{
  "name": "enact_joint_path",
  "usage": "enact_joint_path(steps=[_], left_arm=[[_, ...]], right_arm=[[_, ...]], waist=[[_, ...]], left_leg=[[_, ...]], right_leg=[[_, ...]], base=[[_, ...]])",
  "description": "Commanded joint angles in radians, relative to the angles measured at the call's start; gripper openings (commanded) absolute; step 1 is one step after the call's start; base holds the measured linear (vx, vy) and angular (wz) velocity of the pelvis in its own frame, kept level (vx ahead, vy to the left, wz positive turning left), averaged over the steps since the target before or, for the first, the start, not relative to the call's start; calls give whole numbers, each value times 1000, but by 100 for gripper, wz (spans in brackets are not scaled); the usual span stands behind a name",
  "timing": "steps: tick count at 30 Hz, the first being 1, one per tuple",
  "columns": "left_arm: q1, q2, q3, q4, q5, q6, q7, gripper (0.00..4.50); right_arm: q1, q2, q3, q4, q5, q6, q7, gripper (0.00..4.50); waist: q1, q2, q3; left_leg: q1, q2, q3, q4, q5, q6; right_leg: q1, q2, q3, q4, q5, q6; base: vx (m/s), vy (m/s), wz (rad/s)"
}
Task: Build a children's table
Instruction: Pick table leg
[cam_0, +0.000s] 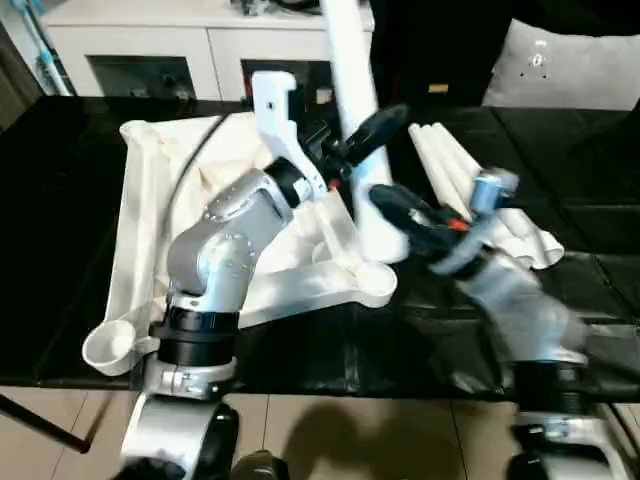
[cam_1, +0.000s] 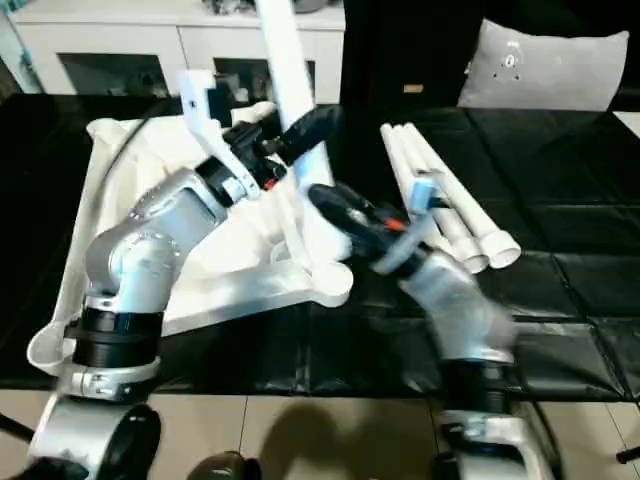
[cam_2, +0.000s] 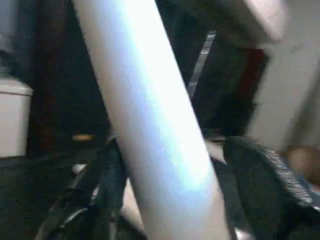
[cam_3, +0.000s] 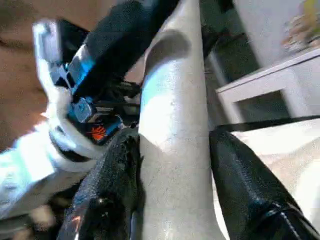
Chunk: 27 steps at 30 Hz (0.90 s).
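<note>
The children's table top (cam_0: 150, 200) lies underside up on the black work table (cam_0: 60, 180). One white leg (cam_0: 350, 60) is held upright, slightly tilted, above the top's near right corner socket (cam_0: 375, 280). My right gripper (cam_0: 400, 215) is shut on the lower part of this leg (cam_3: 172, 125), a black finger pressed to each side. Higher up, my left gripper (cam_0: 385, 125) is open around the same leg (cam_2: 150, 100); one finger (cam_2: 265, 170) stands a little off it. Three loose legs (cam_0: 450, 170) lie side by side to the right.
Another round socket (cam_0: 110, 345) of the top sits near the work table's front edge at the left. A white cabinet (cam_0: 150, 40) stands behind the table. A grey cushion (cam_0: 580, 65) rests at the back right. Bare black sheet lies to the right of the loose legs.
</note>
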Motion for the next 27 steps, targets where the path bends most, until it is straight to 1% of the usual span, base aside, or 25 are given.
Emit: enact_joint_path(steps=[1,2,3,4,5,6,9,10,11,13,14,15,18,21,25,27], left_arm=[[-9,-8,-40,10,57,-55,36,299],[-9,-8,-51,17,79,-77,48,288],[-8,-9,-57,20,92,-90,55,283],[-10,-18,-61,32,120,-114,87,283],[-13,-24,-63,44,144,-137,110,256],[-14,-27,-65,51,161,-156,124,256],[-15,-34,-69,60,181,-185,139,235],[-16,-33,-76,65,193,-195,139,227],[-16,-33,-76,65,193,-195,139,218],[-15,-29,-88,76,208,-209,141,209],[-13,-28,-92,79,214,-213,143,200],[-12,-30,-94,85,221,-221,145,200],[-11,-37,-91,94,221,-230,145,192],[-9,-41,-84,99,218,-227,151,190],[-11,-43,-72,108,208,-226,159,188],[-20,-33,-49,125,196,-231,159,188]], right_arm=[[-17,14,24,-6,-64,-78,-60,183],[-16,23,32,-3,-82,-106,-72,183],[-16,28,36,-1,-92,-121,-79,183],[-16,39,45,7,-113,-157,-95,183],[-16,48,51,14,-135,-190,-111,183],[-16,54,54,20,-150,-213,-124,183],[-13,66,65,18,-168,-239,-141,183],[-12,69,72,17,-175,-250,-146,183],[-12,69,72,17,-175,-250,-146,183],[-13,71,83,26,-195,-282,-159,183],[-13,71,85,30,-202,-294,-165,183],[-13,72,86,36,-207,-308,-169,183],[-13,69,93,42,-215,-323,-165,183],[-12,66,98,42,-218,-326,-163,183],[-13,62,105,45,-223,-334,-166,182],[-16,53,120,45,-248,-349,-182,182]], waist=[[-4,-16,-73],[-3,-14,-74],[-4,-15,-74],[-4,-15,-75],[-5,-14,-75],[-7,-15,-75],[-6,-16,-76],[-6,-14,-75],[-7,-15,-75],[-8,-14,-75],[-8,-14,-74],[-9,-15,-74],[-9,-14,-74],[-9,-16,-75],[-9,-16,-75],[-8,-16,-75]], left_leg=[[35,66,-21,-73,-91,23],[35,67,-21,-72,-90,27],[34,67,-21,-72,-90,32],[33,67,-21,-71,-82,37],[33,68,-21,-71,-81,41],[32,67,-20,-71,-80,43],[33,66,-20,-69,-76,56],[33,67,-19,-69,-78,62],[32,67,-20,-69,-78,63],[33,67,-19,-69,-90,61],[33,67,-19,-70,-93,62],[33,67,-19,-70,-97,60],[34,67,-18,-70,-108,58],[33,67,-18,-68,-87,68],[33,66,-17,-66,-83,76],[33,66,-18,-67,-84,75]], right_leg=[[32,-83,29,-79,-5,-174],[30,-83,29,-79,3,-176],[33,-82,29,-78,18,-179],[34,-82,28,-75,40,-182],[34,-82,28,-75,55,-186],[35,-81,28,-73,61,-188],[36,-81,28,-72,72,-195],[35,-82,29,-73,71,-200],[35,-82,28,-72,70,-200],[34,-81,29,-73,55,-202],[34,-81,29,-74,54,-203],[34,-81,29,-74,50,-203],[35,-81,30,-75,35,-206],[36,-80,29,-71,67,-210],[36,-80,29,-71,71,-215],[35,-80,29,-72,60,-214]], base=[[0,0,0],[0,0,0],[0,0,0],[0,0,0],[0,0,0],[0,0,0],[0,0,0],[0,0,0],[0,0,0],[0,0,0],[0,0,0],[0,0,0],[0,0,0],[0,0,0],[0,0,0],[0,0,0]])
